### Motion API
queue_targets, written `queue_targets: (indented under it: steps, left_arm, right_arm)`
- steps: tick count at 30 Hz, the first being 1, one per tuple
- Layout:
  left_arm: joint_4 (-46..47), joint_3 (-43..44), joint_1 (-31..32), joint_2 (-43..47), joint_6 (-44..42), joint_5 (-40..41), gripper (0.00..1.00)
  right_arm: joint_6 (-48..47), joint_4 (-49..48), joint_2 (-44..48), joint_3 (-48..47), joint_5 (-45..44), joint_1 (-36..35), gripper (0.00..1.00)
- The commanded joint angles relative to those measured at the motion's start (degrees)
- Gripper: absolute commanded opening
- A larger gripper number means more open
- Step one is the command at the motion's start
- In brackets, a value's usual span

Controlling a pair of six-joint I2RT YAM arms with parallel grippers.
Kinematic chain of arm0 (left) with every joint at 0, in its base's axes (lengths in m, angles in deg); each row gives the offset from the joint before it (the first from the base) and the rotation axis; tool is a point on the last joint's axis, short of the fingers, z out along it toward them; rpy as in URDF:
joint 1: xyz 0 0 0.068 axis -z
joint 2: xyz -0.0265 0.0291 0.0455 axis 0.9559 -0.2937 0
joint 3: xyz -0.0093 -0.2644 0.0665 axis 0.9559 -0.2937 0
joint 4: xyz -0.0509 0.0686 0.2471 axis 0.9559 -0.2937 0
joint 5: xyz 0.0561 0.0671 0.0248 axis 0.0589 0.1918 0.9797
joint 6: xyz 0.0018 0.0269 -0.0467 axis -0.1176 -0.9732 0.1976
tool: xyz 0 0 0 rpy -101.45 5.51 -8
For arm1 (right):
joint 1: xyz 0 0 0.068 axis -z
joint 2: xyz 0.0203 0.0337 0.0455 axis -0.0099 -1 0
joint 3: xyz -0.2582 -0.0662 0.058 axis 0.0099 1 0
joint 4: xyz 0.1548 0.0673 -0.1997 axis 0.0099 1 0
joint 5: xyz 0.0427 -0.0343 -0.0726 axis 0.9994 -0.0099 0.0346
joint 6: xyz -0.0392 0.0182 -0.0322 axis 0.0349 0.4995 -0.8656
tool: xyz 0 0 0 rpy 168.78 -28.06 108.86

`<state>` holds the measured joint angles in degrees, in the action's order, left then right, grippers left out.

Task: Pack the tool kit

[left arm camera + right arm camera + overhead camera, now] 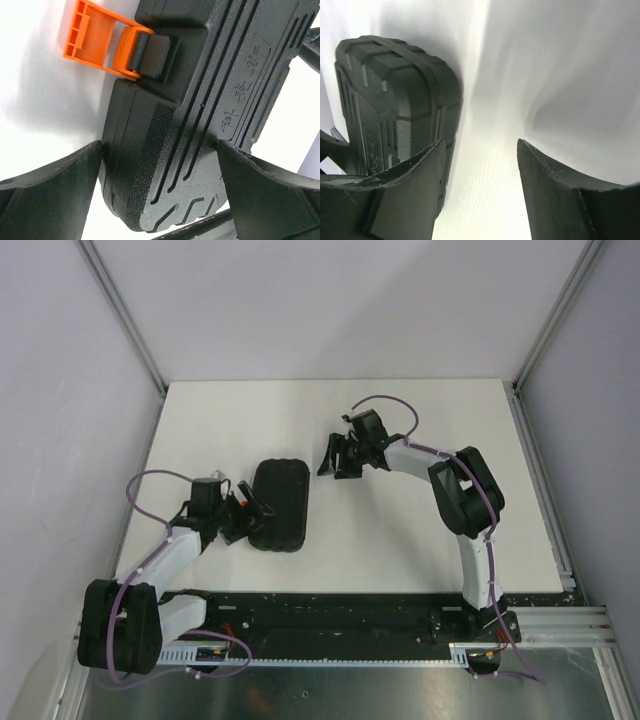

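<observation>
We find the left gripper (pixel 159 165) with its jaws spread wide over one rounded corner of the black tool case (pixel 281 505), clamping nothing. The right gripper (pixel 481 150) has its jaws apart over the bare white table (pixel 400 540), with the case just to one side. The case lies flat between the two arms, lid down, with no loose tools in sight. We judge the packing nearly finished, since the orange latch (pixel 95 37) juts out from the case's edge unfastened and snapping it shut seems to be what is left.
</observation>
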<state>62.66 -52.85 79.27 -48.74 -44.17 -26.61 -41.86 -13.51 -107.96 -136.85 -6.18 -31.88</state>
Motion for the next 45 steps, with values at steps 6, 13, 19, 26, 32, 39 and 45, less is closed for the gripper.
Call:
queue_targets:
  steps: [6,13,19,26,32,39,45]
  left_arm:
    - [7.48,-6.42,2.46,-3.52,4.79,-2.78,0.99]
    - [19.48,-7.36,3.63,-8.12,5.91,-7.48,0.97]
    - [25.19,-5.82,5.75,-12.48,6.80,-7.87,0.93]
    - [26.54,-4.63,6.10,-13.41,7.54,-6.43,0.93]
    - [29.86,-3.68,7.17,-15.64,7.75,-6.98,0.99]
    - [36.88,-0.74,10.13,-23.24,9.35,-9.53,0.88]
    - [38.87,1.41,10.54,-20.91,9.25,-9.94,0.51]
  right_arm:
    - [-4.99,7.77,4.16,-6.05,-7.31,-3.12,0.66]
    - [-6.56,21.86,5.13,-12.55,-25.98,-10.80,0.65]
    - [-7.16,28.49,3.30,-13.23,-30.44,-12.72,0.54]
    - [-8.63,34.03,0.61,-15.32,-37.54,-14.57,0.44]
    - [-7.89,40.41,-5.77,-19.62,-40.42,-15.63,0.32]
    - [-6.50,36.37,-8.51,-9.33,-30.18,-11.77,0.16]
    - [-6.39,32.18,-7.74,-2.87,-23.85,-9.13,0.16]
